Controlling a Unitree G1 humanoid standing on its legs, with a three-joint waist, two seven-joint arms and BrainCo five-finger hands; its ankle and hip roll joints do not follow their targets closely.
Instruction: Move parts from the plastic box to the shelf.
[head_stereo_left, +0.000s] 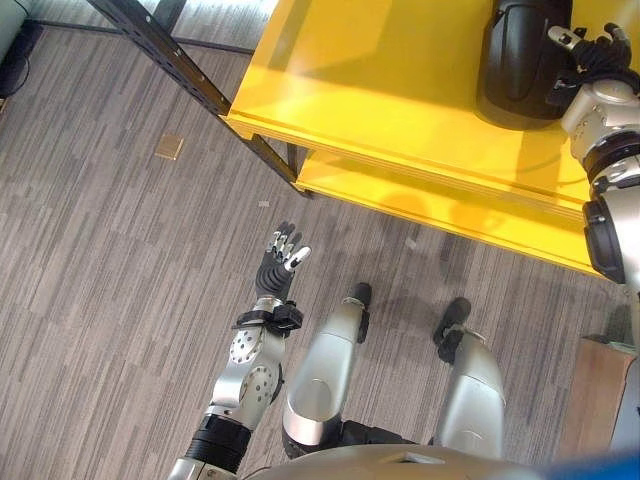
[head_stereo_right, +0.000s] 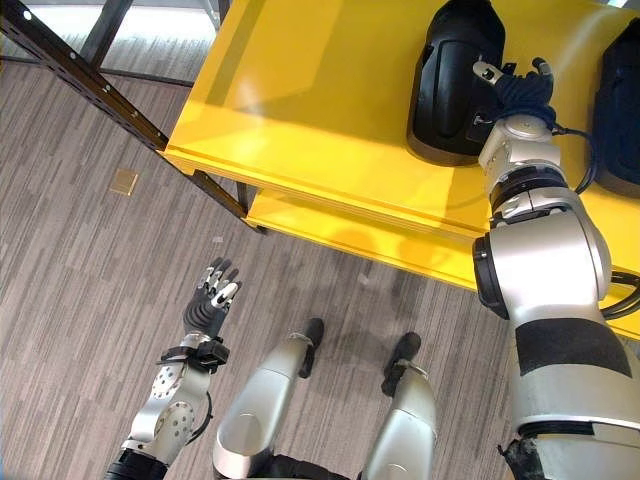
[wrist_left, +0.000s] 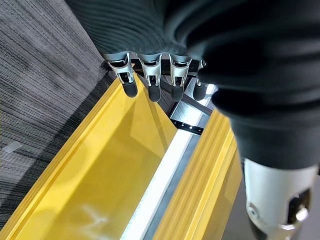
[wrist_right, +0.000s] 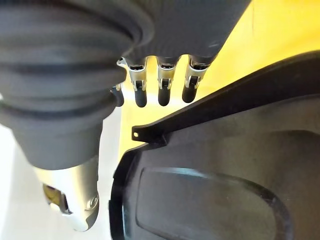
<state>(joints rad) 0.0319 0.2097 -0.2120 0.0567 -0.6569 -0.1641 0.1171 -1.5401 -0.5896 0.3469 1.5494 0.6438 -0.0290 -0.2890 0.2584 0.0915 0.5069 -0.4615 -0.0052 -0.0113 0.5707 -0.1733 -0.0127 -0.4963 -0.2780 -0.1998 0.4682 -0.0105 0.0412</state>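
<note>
The right hand (head_stereo_right: 512, 85) is over the top board of the yellow shelf (head_stereo_right: 300, 110), with its fingers (wrist_right: 163, 85) straight and apart from the thumb, holding nothing. Just beside it, on the side of its palm, lies the black moulded plastic part (head_stereo_right: 450, 80), a hollow shell with a thin rim and a small lug on its edge; I cannot tell if the hand touches it. A second black part (head_stereo_right: 615, 100) lies on the board at the other side of the hand.

The shell looks stiff and light, with a smooth surface which can slip. I judge the rim as the best place to take hold, thumb inside and fingers outside, because the rounded back gives little grip.

The left hand (head_stereo_left: 284, 255) hangs low above the grey floor, its fingers (wrist_left: 152, 85) relaxed and empty.
</note>
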